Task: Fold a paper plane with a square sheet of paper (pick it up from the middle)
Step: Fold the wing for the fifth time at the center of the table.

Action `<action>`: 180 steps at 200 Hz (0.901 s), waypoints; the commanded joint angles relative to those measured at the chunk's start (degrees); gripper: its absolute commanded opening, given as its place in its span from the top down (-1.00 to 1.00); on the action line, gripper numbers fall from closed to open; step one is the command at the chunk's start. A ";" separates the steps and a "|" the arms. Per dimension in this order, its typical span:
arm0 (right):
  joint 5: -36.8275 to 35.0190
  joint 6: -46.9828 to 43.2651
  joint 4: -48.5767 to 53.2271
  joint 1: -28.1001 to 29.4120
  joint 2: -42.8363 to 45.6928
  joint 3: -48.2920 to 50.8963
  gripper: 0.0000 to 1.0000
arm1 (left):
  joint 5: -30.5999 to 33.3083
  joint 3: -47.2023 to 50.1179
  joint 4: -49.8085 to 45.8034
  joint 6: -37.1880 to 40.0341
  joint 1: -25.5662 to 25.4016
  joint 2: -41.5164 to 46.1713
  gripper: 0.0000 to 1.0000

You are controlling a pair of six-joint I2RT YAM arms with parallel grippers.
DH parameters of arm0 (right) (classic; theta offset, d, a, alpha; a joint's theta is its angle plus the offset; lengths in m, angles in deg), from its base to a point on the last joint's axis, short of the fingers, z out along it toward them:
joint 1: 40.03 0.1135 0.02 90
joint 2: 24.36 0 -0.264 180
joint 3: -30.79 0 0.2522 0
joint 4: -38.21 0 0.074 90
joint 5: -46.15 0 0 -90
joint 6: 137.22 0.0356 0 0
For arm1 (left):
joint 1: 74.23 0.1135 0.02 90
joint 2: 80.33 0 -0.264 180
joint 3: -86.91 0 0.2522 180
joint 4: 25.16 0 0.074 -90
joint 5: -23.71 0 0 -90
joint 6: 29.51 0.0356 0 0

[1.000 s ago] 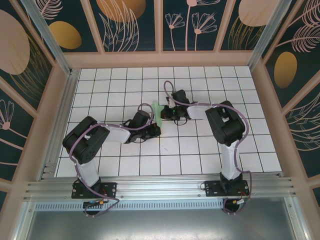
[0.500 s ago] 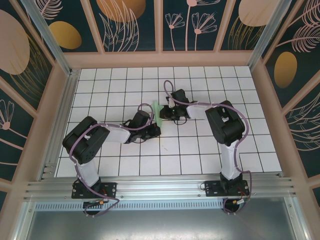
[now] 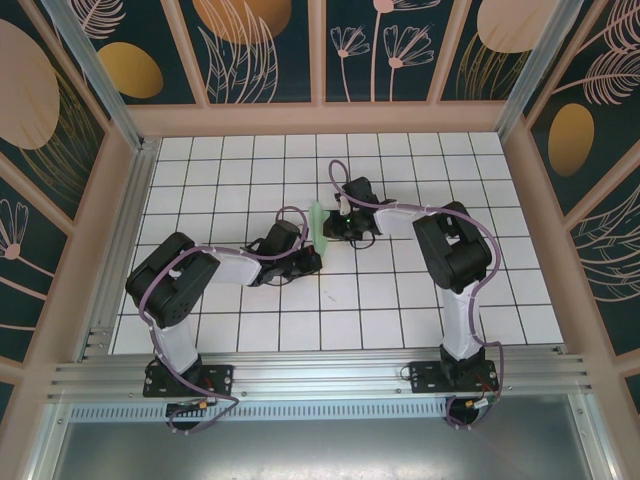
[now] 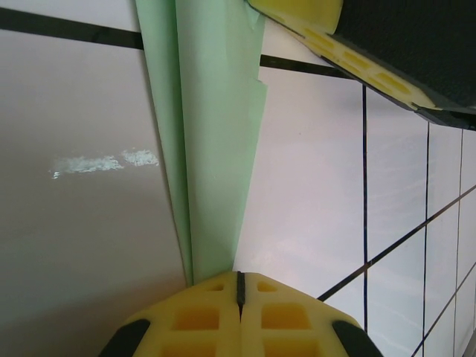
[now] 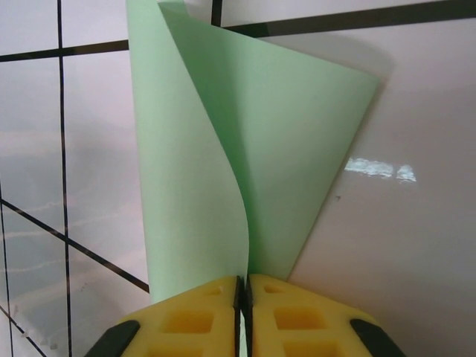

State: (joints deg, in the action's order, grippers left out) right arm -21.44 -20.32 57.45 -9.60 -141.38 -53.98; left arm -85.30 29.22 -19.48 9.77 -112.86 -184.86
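Pinching a thin, pale mint-green sheet of paper at centre frame.
Left hand is closed tight and right hand is still closing on the folded sheet, mid white gridded worktop.

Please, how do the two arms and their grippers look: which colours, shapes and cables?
Both the left arm and the right arm have bulky black joints, white link sections and thin lilac cables looping alongside. The left gripper and the right gripper have yellow finger pads with rectangular recesses and black backing.
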 commanded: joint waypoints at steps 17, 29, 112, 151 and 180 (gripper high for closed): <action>-2.20 -1.04 2.35 -0.55 2.04 -0.29 0.81 | 1.43 -0.56 -5.76 0.53 -0.12 -1.54 0.98; -2.28 -1.13 2.41 -0.55 2.23 -0.28 0.85 | 1.50 -1.01 -6.05 0.66 -0.08 -1.38 0.97; -4.75 -1.23 3.40 -0.55 0.29 -0.02 1.00 | 1.11 -2.50 -1.68 -0.94 1.24 5.28 0.70; -4.64 -1.32 3.23 -0.55 -0.47 0.35 1.00 | 1.07 -3.97 1.88 -1.71 3.20 3.53 0.70; -4.61 -1.39 3.23 -0.53 -0.76 0.27 1.00 | 1.56 -6.67 1.54 -1.32 3.55 -0.65 0.75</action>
State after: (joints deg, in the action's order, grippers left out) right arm -22.64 -20.34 58.04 -9.60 -141.09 -53.98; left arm -84.93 24.94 -18.96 8.68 -109.65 -182.26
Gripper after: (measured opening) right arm 0.064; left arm 0.139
